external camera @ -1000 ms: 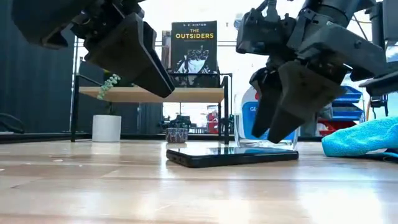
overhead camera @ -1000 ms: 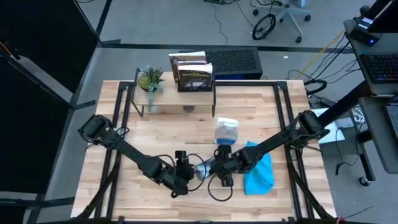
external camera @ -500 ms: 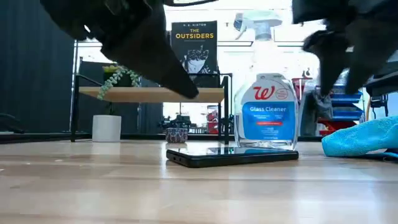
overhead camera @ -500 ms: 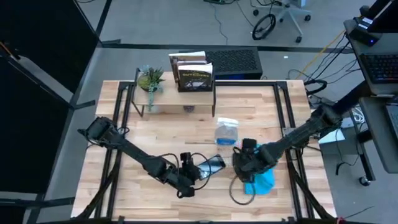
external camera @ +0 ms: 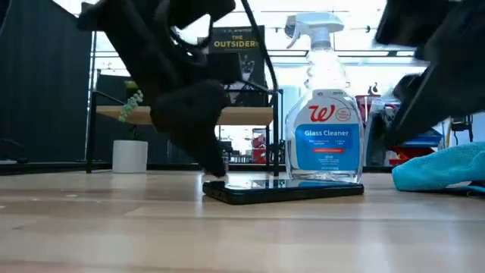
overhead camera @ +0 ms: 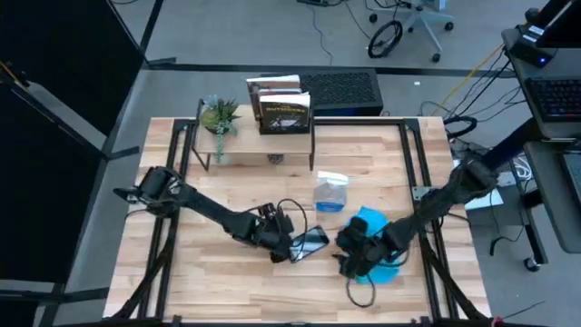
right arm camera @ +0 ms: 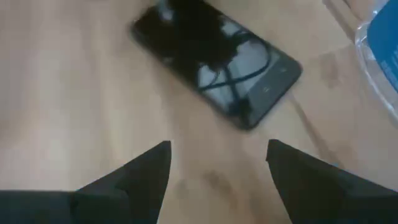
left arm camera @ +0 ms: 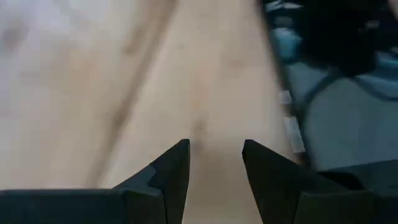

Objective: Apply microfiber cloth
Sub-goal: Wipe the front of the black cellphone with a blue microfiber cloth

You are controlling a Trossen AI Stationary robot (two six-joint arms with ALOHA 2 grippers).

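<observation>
The turquoise microfiber cloth (overhead camera: 372, 219) lies bunched on the wooden table at the right, partly hidden under my right arm; the low view shows it at the right edge (external camera: 443, 167). My right gripper (overhead camera: 347, 252) hovers open just left of the cloth, pointing at the black phone (right arm camera: 217, 68), with bare wood between its fingers (right arm camera: 214, 162). The phone (overhead camera: 311, 241) lies flat on the table. My left gripper (overhead camera: 283, 245) is open (left arm camera: 214, 158) and low at the phone's left end (external camera: 216, 171). My left gripper's fingertip reaches down to the phone's left end (external camera: 220, 182) in the low view, but I cannot tell whether it touches. Its wrist view shows only wood between the fingers.
A glass-cleaner spray bottle (external camera: 326, 129) stands just behind the phone, also seen from above (overhead camera: 330, 193). At the far side, a small shelf (overhead camera: 259, 145) holds a potted plant (overhead camera: 220, 116) and a book (overhead camera: 284, 111). The strip along the near edge of the tabletop (overhead camera: 218, 291) is bare wood.
My right gripper has left its place above the phone and gone toward the table's right and near edge, ending beside the cloth. My left gripper has gone toward the phone and come down low by its left end. Phone, bottle and cloth have stayed put.
</observation>
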